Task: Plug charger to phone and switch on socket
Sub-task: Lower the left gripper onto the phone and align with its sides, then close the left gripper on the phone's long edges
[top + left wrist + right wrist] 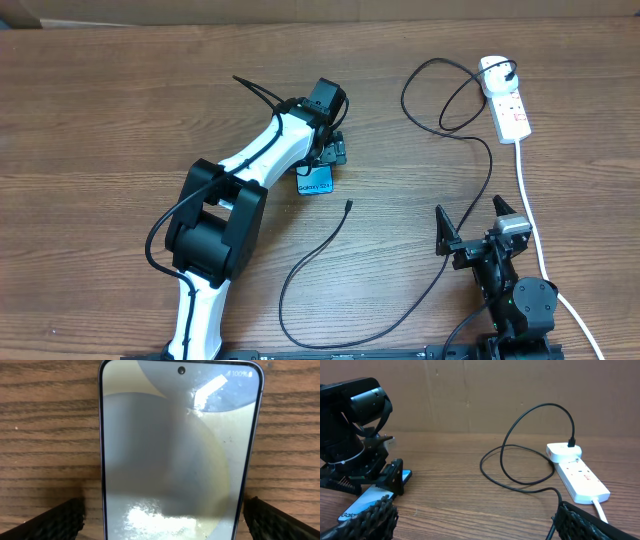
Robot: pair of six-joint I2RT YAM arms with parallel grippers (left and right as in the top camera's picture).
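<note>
table: brown wood-grain table (120,110) carrying everything.
phone: slim rectangular phone with a black edge and a light-blue screen (316,182), lying flat and screen up near the middle of the table, under the white left arm's wrist. the left wrist view shows its glossy screen (180,450) with glare, a camera hole and a battery mark at the top. the right wrist view shows its near end (360,505) with "gala" lettering.
left tool: the left tool (322,165) is low over the phone with its black ribbed fingers spread wide, one on each side (167,522). it grips nothing. bare wood shows between one finger and the phone's edge.
right tool: the right tool (472,222) sits near the table's front right, fingers spread wide and empty (477,522), well apart from the phone.
charger: long thin black charger cable (491,172) looping across the table. its small connector tip (348,204) lies on the wood near the phone, apart from it.
socket: white elongated socket strip with red markings (508,100) at the far right. the charger's white plug (572,442) stands in its far end. a thick white cord (530,200) runs toward the front.
</note>
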